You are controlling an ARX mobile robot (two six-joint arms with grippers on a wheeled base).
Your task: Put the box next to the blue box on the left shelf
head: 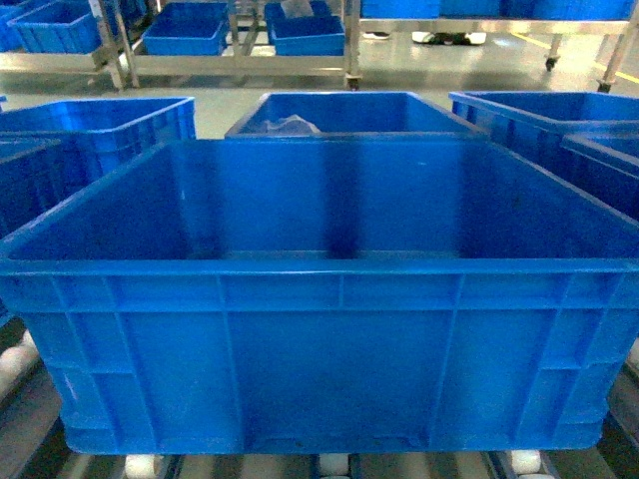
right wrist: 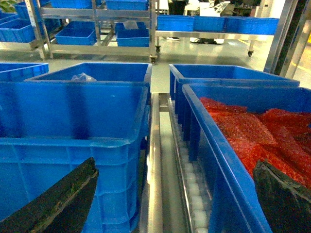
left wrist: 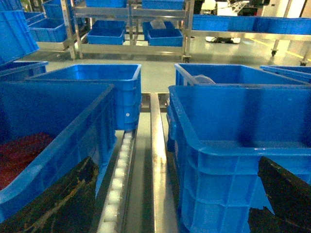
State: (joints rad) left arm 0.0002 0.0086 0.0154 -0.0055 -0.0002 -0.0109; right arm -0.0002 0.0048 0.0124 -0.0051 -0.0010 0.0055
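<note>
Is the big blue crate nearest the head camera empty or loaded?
Empty. The box shows only bare blue inner walls and floor in the head view, standing upright on the white rollers.

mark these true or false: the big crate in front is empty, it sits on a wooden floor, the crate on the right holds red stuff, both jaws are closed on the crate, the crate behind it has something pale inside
1. The big blue crate in front is empty. True.
2. It sits on a wooden floor. False: it rests on a rack of small white rollers.
3. The crate on the right holds red material. True: red contents fill it.
4. Both jaws are closed on the crate. False: the left gripper and right gripper each show dark fingers spread wide, gripping nothing.
5. The crate behind has something pale inside. True: a pale crumpled item lies in it.
</note>
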